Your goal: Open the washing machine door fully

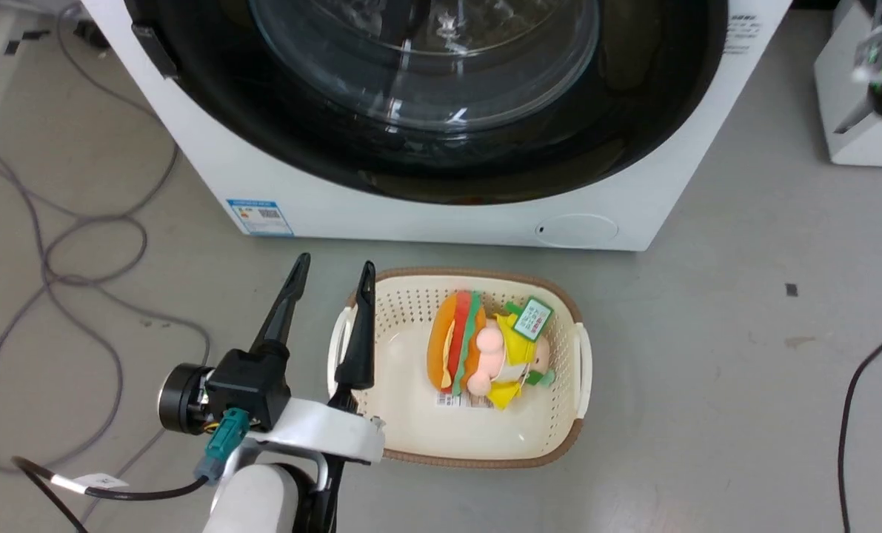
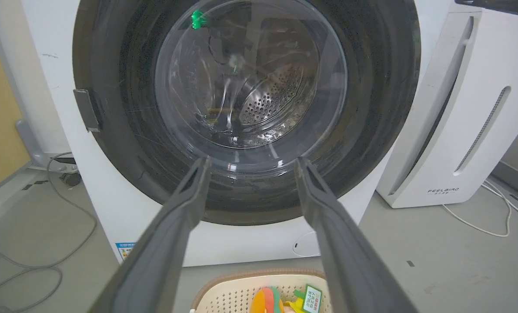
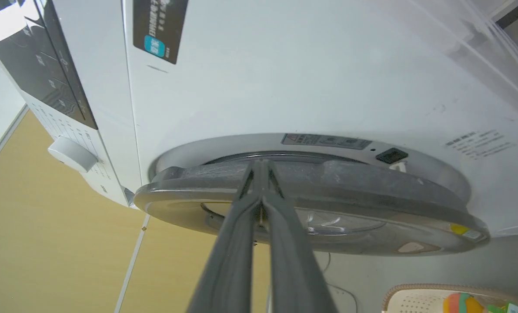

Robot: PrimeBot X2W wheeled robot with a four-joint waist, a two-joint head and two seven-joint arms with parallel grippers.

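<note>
Left gripper (image 1: 335, 265): lower left of the head view, two long dark fingers parted, nothing between them, tips just beside the left rim of the basket. In the left wrist view the fingers frame the lower glass of the door without touching it.

Cables (image 1: 63, 244): grey, looped on the floor (image 1: 707, 370) at far left.

Washing machine (image 1: 263, 185): big white front-loader across the top of the head view, with a small blue label (image 1: 260, 217) low on the left and a round flap (image 1: 578, 229) low on the right.

Washing machine door (image 1: 426, 81): large and round, set in the machine's front. It has a wide glossy black rim and a clear domed glass bowl at centre, with the perforated steel drum showing through. A grey hinge bracket (image 2: 87, 108) sits on its left edge. Seen edge-on in the right wrist view, the rim stands slightly off the white front, with a narrow gap behind it.

Basket (image 1: 585, 363): cream, perforated, brown-edged, on the floor before the machine. It holds a plush burger toy (image 1: 459, 340) with a green tag.

White appliance (image 2: 459, 130): stands just right of the machine.

Right gripper (image 3: 261, 164): fingers drawn together, tips at the door's rim edge. They do not pinch the rim.
</note>
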